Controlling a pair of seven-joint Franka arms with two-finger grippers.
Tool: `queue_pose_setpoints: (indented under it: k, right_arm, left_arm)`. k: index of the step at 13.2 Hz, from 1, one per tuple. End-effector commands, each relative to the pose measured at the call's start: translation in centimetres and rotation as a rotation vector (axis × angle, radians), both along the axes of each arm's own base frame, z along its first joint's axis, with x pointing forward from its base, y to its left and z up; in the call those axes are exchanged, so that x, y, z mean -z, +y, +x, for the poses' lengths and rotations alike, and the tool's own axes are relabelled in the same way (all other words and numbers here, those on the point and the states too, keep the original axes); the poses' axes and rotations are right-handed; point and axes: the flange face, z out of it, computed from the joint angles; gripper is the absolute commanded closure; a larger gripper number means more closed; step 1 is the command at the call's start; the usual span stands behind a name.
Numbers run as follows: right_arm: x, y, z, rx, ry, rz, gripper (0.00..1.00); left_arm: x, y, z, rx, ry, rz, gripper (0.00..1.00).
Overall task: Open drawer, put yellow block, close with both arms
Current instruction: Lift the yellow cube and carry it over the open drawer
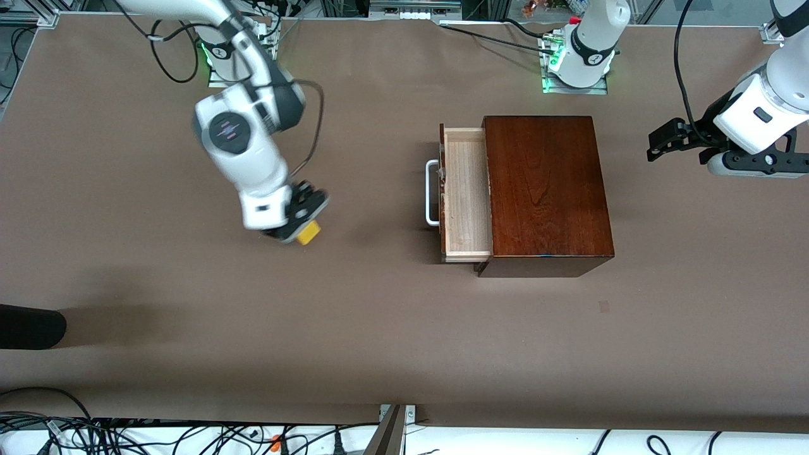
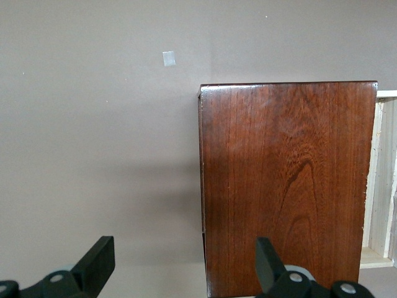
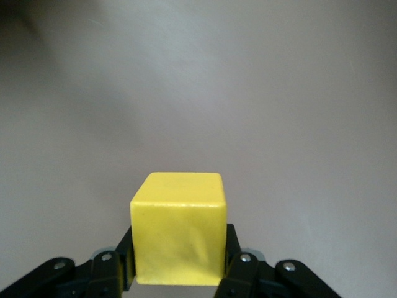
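One yellow block [image 3: 178, 228] in right pincer [image 3: 180, 264]; left pincer [image 2: 183, 264] wide; one drawer [image 1: 466, 193] open.

Yellow block [image 3: 178, 228]: bright plain yellow, between black fingers [image 3: 239, 267] of the right gripper [image 1: 303, 222]. Drawer [image 1: 466, 193]: pale light-wood inside, straight grain; white handle [image 1: 431, 193]. Wooden box [image 1: 545, 186]: dark reddish-brown, glossy, swirling grain. Table [image 1: 379, 328]: flat brown. Left gripper [image 1: 663, 140]: black. Arms white with black joints; bases glow green.
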Motion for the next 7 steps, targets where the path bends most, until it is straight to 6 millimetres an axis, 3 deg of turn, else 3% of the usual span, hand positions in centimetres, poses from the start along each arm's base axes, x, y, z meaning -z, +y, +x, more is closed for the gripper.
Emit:
queue_pose_setpoints:
  k: [1, 3, 4, 7]
  right_arm:
    - [-4.7, 9.0, -2.6, -0.186, -0.020, -0.067, 0.67]
    - [-6.8, 15.0, -5.7, -0.274, 0.005, -0.102, 0.67]
    - [-7.6, 16.9, -6.7, -0.298, 0.009, -0.101, 0.67]
    - [-8.9, 23.0, -11.9, -0.391, -0.021, -0.067, 0.67]
  left_arm:
    - [-0.9, -0.2, -0.4, 0.025, -0.004, 0.022, 0.00]
    - [-1.0, -0.1, -0.3, 0.022, -0.006, 0.022, 0.00]
    - [-1.0, -0.1, -0.3, 0.024, -0.006, 0.022, 0.00]
    - [-1.0, -0.1, -0.3, 0.024, -0.006, 0.022, 0.00]
